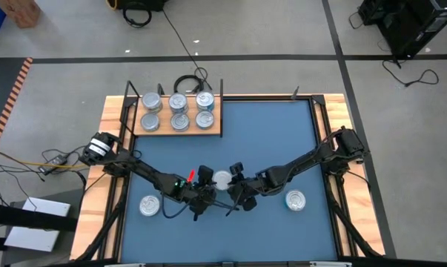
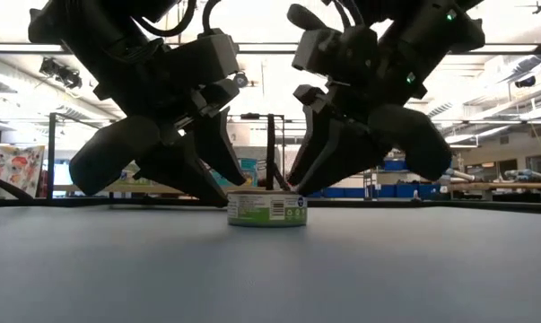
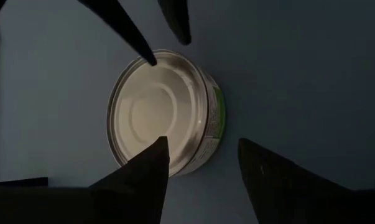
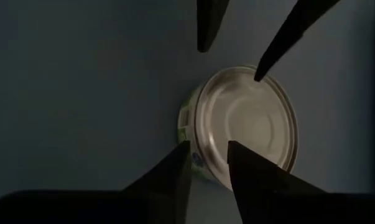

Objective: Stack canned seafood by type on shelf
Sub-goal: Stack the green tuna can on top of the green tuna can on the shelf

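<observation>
Crowded centre, open flanks
I see both grippers boxing in the middle tin (image 1: 222, 179); bare mat (image 1: 267, 133) lies open toward the shelf (image 1: 177, 130).

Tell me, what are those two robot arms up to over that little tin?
Both arms are bent over one tin standing on the blue mat near the table's front. The left pincer and the right pincer flank it, fingers apart, with neither clearly clamped on it. Six tins already sit in two rows on the wooden shelf at the back. Two more tins wait on the mat, one by the left arm, one by the right.
</observation>
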`<act>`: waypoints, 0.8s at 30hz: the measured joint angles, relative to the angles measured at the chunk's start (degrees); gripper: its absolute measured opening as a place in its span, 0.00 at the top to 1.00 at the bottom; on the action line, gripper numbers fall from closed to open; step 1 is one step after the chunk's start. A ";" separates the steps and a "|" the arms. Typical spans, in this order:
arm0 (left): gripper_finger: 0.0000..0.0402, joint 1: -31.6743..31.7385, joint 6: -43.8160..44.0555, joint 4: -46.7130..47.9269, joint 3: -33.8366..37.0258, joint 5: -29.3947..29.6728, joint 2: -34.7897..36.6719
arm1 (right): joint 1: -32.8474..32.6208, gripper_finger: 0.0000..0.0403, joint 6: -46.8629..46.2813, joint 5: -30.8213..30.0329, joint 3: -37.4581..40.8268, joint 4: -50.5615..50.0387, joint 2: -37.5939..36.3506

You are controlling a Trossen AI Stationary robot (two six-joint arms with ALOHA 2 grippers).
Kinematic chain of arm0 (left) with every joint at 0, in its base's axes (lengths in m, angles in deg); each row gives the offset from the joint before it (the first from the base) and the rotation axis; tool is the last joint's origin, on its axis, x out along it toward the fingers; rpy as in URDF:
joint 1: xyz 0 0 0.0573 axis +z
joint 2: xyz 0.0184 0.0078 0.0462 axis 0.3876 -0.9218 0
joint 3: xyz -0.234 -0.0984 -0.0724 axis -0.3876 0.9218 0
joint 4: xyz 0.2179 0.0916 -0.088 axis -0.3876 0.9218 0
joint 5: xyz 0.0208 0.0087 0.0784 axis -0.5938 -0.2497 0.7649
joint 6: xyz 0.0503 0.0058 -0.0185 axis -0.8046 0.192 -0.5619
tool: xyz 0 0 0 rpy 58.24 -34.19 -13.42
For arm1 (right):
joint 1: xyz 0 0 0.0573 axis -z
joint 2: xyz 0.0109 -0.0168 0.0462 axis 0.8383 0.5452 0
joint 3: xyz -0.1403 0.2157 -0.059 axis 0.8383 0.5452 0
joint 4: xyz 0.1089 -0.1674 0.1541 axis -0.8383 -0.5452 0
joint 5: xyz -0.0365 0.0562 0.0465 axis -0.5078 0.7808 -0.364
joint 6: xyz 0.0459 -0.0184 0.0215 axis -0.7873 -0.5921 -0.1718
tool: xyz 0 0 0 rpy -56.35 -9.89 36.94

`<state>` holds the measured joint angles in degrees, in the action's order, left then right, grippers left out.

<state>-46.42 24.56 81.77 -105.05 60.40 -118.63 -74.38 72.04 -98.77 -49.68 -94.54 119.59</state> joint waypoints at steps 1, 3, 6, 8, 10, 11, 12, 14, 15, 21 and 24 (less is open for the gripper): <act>0.52 0.00 0.00 -0.01 0.00 0.00 0.01 | 0.10 0.72 0.40 -0.03 0.19 0.60 0.01; 0.52 -0.02 0.00 -0.10 0.00 0.00 0.00 | 0.33 0.73 1.00 0.53 0.37 1.54 0.01; 0.52 0.00 0.00 -0.17 0.00 0.00 0.00 | 1.04 0.76 1.40 1.96 1.04 1.44 0.01; 0.52 0.00 0.00 -0.24 0.00 0.00 0.00 | 1.41 0.77 1.56 2.26 1.27 1.49 0.01; 0.52 0.00 0.02 -0.30 0.00 0.00 0.00 | 1.69 0.78 2.11 3.06 1.46 1.60 0.03; 0.52 0.00 0.02 -0.28 0.00 0.00 0.00 | 1.80 0.79 2.42 3.10 1.50 1.61 0.03; 0.52 0.00 0.02 -0.29 0.00 0.00 0.02 | 1.92 0.79 2.64 3.25 1.52 1.63 0.02; 0.52 0.00 0.02 -0.28 0.00 0.00 0.01 | 2.19 0.79 2.98 3.49 1.52 1.65 0.02; 0.52 0.00 0.02 -0.28 0.00 0.00 0.02 | 2.31 0.79 3.00 3.90 1.52 1.65 0.02; 0.52 0.00 0.04 -0.35 0.01 0.02 0.02 | 2.97 0.90 2.60 4.69 1.52 1.80 0.01; 0.52 0.00 0.04 -0.25 0.00 0.12 0.02 | 3.09 0.98 2.83 4.38 1.52 1.90 0.01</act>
<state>-46.42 24.60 81.52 -105.05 60.52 -118.61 -71.29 74.87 -94.38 -48.16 -92.64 119.61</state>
